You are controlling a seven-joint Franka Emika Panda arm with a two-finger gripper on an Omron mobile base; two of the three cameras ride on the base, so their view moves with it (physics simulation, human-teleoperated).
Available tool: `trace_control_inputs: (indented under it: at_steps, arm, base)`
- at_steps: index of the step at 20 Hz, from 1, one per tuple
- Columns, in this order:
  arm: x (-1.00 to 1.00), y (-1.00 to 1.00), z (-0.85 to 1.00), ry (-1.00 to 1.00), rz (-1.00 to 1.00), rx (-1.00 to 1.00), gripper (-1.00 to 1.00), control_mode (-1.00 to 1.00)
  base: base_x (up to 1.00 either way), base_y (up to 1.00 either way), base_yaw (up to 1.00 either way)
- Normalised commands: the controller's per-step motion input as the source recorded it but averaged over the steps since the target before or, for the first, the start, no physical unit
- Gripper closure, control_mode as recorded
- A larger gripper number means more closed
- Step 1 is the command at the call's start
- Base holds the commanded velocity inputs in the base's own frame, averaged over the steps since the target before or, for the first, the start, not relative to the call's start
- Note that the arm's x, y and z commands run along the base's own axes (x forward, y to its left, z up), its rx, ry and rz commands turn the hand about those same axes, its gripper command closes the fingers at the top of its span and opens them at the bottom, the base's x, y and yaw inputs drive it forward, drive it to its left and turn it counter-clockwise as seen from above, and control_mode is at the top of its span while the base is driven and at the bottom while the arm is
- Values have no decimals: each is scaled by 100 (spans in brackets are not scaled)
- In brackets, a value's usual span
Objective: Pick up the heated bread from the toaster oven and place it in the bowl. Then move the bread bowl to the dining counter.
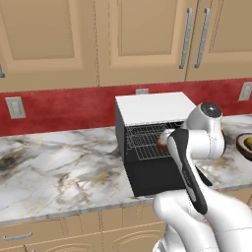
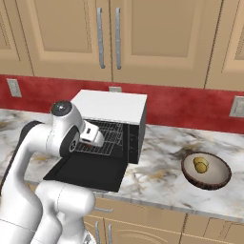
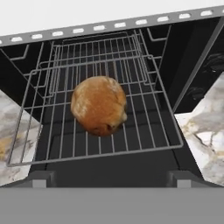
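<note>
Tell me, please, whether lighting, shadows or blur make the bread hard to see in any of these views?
Hand view: the heated bread is sharp and evenly lit on the wire rack, no glare. Left base view: the arm hides most of it. Right base view: the toaster oven interior is dark, and the bowl is clearly lit.

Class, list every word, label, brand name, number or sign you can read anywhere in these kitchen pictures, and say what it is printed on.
None can be read in any view.
Toaster oven: white top and black door carry no lettering or brand.
Wall outlets: blank plates.
Cabinet doors: plain panels with metal handles, no marks.
Bowl: unmarked.
Bread on the wire rack: no label.
</note>
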Motion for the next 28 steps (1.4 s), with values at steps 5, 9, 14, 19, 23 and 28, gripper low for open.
trace_control_inputs:
  at_steps: [5,9,14,19,23,28]
  arm:
    - [6,0,-8,-16,0,-2,-100,-100]
    - [31,5,-9,-8,0,-1,-100,-100]
    - [39,0,-8,0,0,0,-100,-100]
    - [25,1,-10,1,0,-1,-100,-100]
    - [22,6,-30,6,0,-10,-100,-100]
    - [12,0,-29,1,0,-9,-100,-100]
  base:
    - [0,0,0]
    - [0,0,0]
    - [0,0,0]
    - [0,0,0]
    - [0,0,0]
    - [0,0,0]
